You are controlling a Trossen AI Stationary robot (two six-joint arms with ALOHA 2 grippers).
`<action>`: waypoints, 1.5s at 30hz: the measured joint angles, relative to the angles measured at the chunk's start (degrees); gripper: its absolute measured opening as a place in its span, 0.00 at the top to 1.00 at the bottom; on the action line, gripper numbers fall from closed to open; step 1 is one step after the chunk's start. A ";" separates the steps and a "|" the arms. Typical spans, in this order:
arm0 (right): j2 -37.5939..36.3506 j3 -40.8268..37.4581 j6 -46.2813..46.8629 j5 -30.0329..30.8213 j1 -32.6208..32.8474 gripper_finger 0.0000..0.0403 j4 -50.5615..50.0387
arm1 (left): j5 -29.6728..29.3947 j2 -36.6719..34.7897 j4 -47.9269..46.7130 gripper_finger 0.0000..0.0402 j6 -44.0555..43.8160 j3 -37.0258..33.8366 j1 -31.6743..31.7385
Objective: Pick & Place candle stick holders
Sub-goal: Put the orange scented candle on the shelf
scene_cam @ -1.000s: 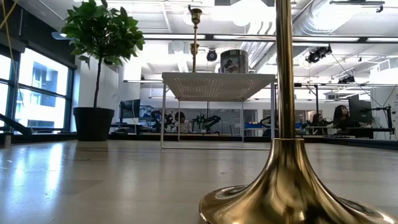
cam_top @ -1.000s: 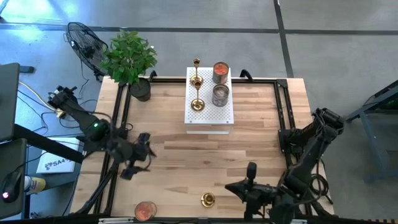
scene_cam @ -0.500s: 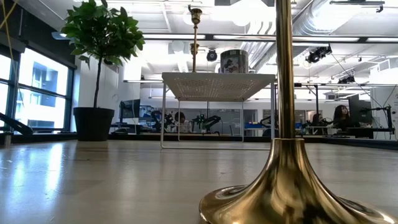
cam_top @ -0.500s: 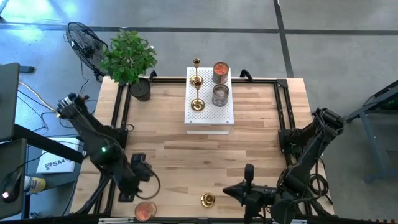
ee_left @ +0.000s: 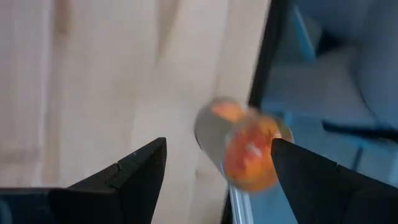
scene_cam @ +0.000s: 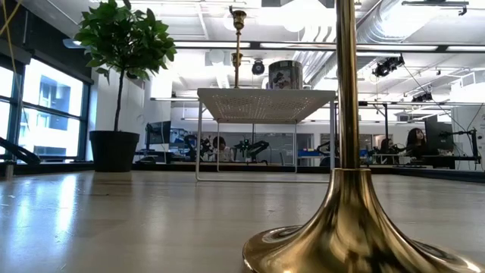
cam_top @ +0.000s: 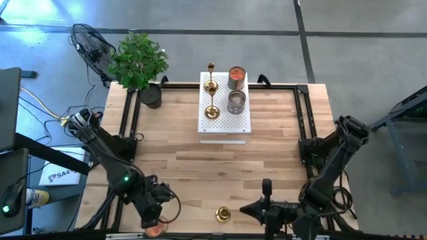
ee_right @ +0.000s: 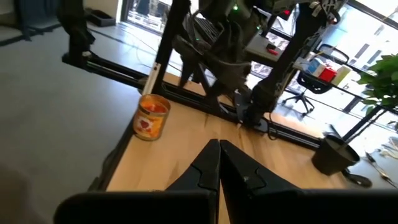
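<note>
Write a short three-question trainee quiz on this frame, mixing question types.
1. How many candle stick holders stand on the white perforated stand?
2. True or false: the left hand is open over the orange jar candle.
3. The right hand is: A) open B) shut C) gripping the lone holder.

Key: 1. Two. 2. True. 3. B.
</note>
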 joint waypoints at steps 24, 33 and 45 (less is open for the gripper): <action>0.00 0.00 -3.14 -0.33 2.08 1.00 2.37 | -9.35 0.00 -5.21 0.29 -28.20 -0.02 -12.79; -0.02 0.00 -5.12 -1.92 1.26 1.00 2.36 | -11.74 0.00 -5.23 0.29 -29.70 -0.02 -12.66; 0.00 0.00 -7.76 -1.98 -1.67 1.00 2.35 | -10.93 0.00 -5.57 0.29 -26.71 -0.02 -12.77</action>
